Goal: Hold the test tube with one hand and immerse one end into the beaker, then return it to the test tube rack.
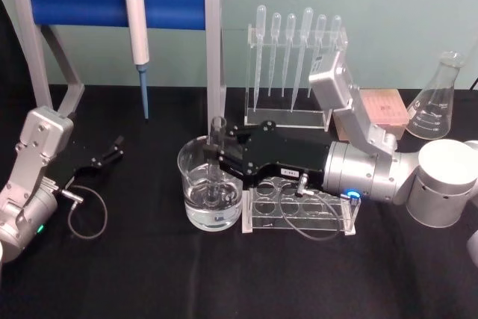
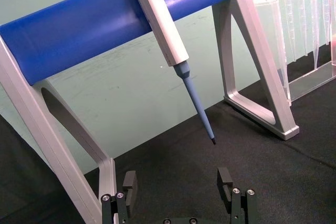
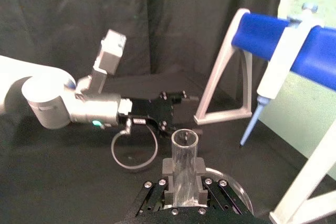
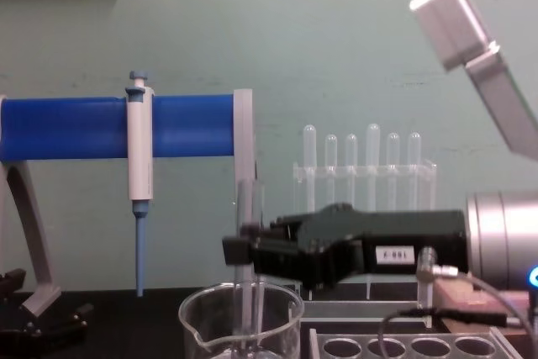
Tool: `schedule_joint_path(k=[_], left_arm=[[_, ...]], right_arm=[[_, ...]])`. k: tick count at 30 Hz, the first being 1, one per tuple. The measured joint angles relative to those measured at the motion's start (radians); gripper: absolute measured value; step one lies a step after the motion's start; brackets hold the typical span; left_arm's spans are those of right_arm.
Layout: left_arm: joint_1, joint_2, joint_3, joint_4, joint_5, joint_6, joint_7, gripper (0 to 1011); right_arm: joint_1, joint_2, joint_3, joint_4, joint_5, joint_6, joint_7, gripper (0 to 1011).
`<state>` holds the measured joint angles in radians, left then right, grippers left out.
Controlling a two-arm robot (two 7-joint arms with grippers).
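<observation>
While upright, test tube [image 4: 250,208] round end down in beaker [image 4: 196,332].

Clear test tube [image 4: 249,202] & beaker [image 1: 194,178], blk right gripper [image 1: 217,149].

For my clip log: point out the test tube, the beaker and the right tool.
test tube [image 4: 250,203], chest view, bare glass above the tool.
beaker [image 1: 191,184], head view, left side of its wall.
right tool [image 1: 218,155], head view, midway between its fingertips, shut on the test tube.
</observation>
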<state>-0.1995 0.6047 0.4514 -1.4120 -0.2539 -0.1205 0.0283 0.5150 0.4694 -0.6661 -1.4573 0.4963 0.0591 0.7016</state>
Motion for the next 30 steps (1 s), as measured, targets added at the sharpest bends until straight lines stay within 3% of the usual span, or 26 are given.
schedule_joint_path(k=[21, 30], left_arm=[[0.0, 0.0, 0.0, 0.0, 0.0, 0.0, 0.0, 1000], [0.0, 0.0, 0.0, 0.0, 0.0, 0.0, 0.0, 1000]], right_arm=[[0.044, 0.064, 0.043, -0.146, 0.063, 0.045, 0.007, 234], [0.029, 0.126, 0.087, -0.232, 0.106, 0.067, -0.026, 235]])
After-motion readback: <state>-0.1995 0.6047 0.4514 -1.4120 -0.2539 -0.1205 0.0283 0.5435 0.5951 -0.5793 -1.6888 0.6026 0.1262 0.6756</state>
